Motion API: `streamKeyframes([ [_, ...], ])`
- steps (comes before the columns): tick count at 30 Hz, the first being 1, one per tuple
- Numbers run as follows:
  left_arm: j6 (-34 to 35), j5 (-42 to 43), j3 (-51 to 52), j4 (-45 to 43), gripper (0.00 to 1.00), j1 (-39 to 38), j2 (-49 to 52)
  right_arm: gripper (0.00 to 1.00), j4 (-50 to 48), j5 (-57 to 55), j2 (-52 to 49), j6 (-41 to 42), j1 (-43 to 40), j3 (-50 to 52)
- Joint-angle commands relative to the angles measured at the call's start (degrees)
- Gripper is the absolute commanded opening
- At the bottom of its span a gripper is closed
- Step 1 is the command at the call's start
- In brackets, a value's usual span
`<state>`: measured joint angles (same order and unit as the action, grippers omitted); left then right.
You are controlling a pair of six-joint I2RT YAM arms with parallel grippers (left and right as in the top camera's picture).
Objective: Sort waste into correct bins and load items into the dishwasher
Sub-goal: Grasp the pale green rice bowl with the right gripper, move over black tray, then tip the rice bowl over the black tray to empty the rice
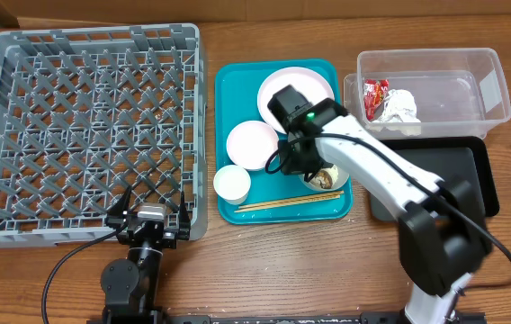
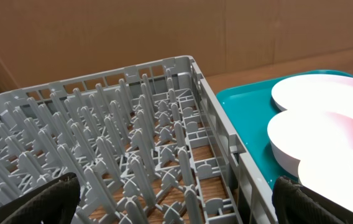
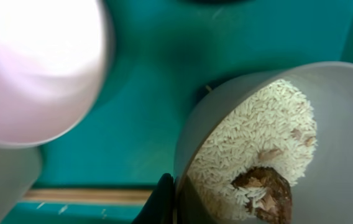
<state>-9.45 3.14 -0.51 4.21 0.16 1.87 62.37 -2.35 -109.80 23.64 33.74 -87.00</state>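
My right gripper (image 1: 314, 171) is down on the teal tray, shut on the rim of a white bowl (image 1: 330, 178). In the right wrist view one dark finger (image 3: 164, 202) presses the bowl's outer wall (image 3: 338, 124); the bowl is tilted and holds rice grains (image 3: 257, 137) and a brown food lump (image 3: 266, 190). The plate (image 1: 296, 87), second bowl (image 1: 252, 144), cup (image 1: 232, 184) and chopsticks (image 1: 291, 204) lie on the tray. The red wrapper (image 1: 375, 95) and tissue (image 1: 399, 105) sit in the clear tub (image 1: 453, 90). My left gripper (image 1: 150, 216) is open and empty at the grey dish rack's (image 1: 85, 126) near edge.
The teal tray (image 1: 228, 81) stands between the rack and the bins. The black tray (image 1: 458, 171) lies in front of the clear tub, partly under my right arm. The left wrist view shows the rack's pegs (image 2: 151, 143) and the plate (image 2: 325, 93) to the right.
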Motion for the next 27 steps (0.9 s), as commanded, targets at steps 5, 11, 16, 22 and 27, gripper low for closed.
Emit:
streamKeyframes([
  [5, -0.83, -0.37, 0.24, 0.02, 1.00, 0.35, -0.74, 0.04, 6.91, 4.55, 18.23, 1.70, -7.52, -2.95],
  [11, -0.83, -0.37, 0.24, 0.02, 1.00, 0.35, -0.74, 0.04, 2.14, 20.63, 26.49, -9.49, -24.00, 9.86],
  [16, -0.83, -0.37, 0.24, 0.02, 1.00, 0.35, -0.74, 0.04, -6.93, 36.52, 28.79, -18.12, -38.18, 21.99],
  [22, -0.83, -0.37, 0.24, 0.02, 1.00, 0.35, -0.74, 0.04, -20.37, 55.87, 28.68, -23.71, -53.35, 34.16],
  [27, -0.83, -0.37, 0.24, 0.02, 1.00, 0.35, -0.74, 0.06, -28.13, 70.01, 28.68, -23.74, -62.38, 41.03],
])
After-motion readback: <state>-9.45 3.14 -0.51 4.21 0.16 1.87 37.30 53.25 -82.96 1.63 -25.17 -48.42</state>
